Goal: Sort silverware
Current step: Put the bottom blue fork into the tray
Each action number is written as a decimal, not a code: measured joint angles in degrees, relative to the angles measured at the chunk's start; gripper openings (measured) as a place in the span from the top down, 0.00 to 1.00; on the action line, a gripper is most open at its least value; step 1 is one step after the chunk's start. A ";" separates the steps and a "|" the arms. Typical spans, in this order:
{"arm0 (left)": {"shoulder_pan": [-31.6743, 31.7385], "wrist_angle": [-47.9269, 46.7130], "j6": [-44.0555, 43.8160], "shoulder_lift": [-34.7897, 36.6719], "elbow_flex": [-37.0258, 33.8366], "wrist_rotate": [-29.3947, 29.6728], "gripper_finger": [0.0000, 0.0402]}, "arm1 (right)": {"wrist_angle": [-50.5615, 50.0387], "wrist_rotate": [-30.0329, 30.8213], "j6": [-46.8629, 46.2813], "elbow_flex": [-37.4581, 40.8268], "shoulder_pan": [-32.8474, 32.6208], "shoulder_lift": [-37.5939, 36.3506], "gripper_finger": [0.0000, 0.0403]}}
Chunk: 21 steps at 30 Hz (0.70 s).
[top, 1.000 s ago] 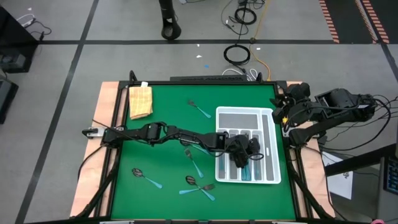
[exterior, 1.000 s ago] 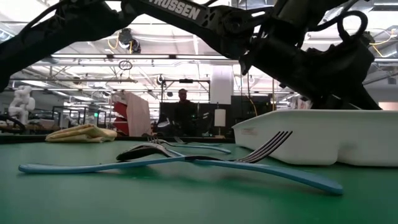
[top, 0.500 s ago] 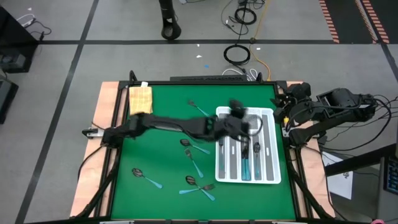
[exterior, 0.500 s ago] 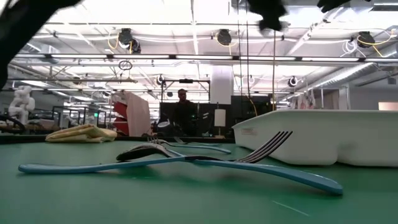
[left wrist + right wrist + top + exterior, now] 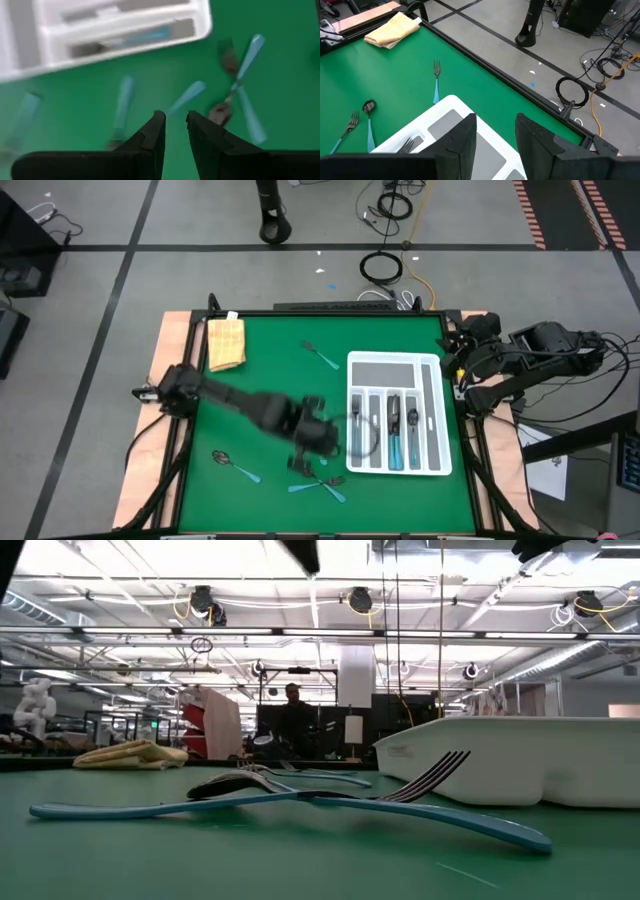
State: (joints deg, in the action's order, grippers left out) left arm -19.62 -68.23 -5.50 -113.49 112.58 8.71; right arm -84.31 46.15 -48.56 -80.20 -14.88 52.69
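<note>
Teal-handled silverware lies loose on the green mat: a fork (image 5: 321, 356) near the far edge, a spoon (image 5: 236, 468) near the near edge, and a crossed fork and spoon (image 5: 320, 482), (image 5: 300, 798), (image 5: 240, 85). More pieces lie in the slots of the white tray (image 5: 432, 418). My left gripper (image 5: 328, 442), (image 5: 175, 120) hovers over the mat just left of the tray, above the loose pieces, fingers narrowly open and holding nothing. My right gripper (image 5: 462, 366), (image 5: 495, 125) waits open at the table's right edge.
A folded yellow cloth (image 5: 226, 342) lies at the far left corner of the mat. The tray's wall (image 5: 520, 755) stands at the right of the low view. A person stands in the room far behind the table. Cables lie on the floor beyond the far edge.
My left gripper rose from the tray's near slots, swung over the tray's far part, then moved left and toward the near edge; it now hangs over the mat beside the tray. The arm has left the low view. The loose silverware has stayed put.
</note>
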 joint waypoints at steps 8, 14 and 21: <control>-5.70 15.19 -21.71 2.42 -13.62 1.46 0.78 | 0.00 0.00 1.69 0.00 -0.02 0.10 0.69; -10.20 19.21 -31.73 2.22 -18.90 5.92 0.78 | -0.02 -2.19 1.46 -0.01 -0.02 0.11 0.69; -13.67 26.17 -36.92 2.27 -23.34 7.41 0.78 | 0.00 -2.75 1.25 0.00 -0.02 0.54 0.69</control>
State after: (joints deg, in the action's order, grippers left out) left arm -33.29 -42.07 -42.42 -111.22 89.24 16.12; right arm -84.31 43.40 -47.31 -80.20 -14.90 53.23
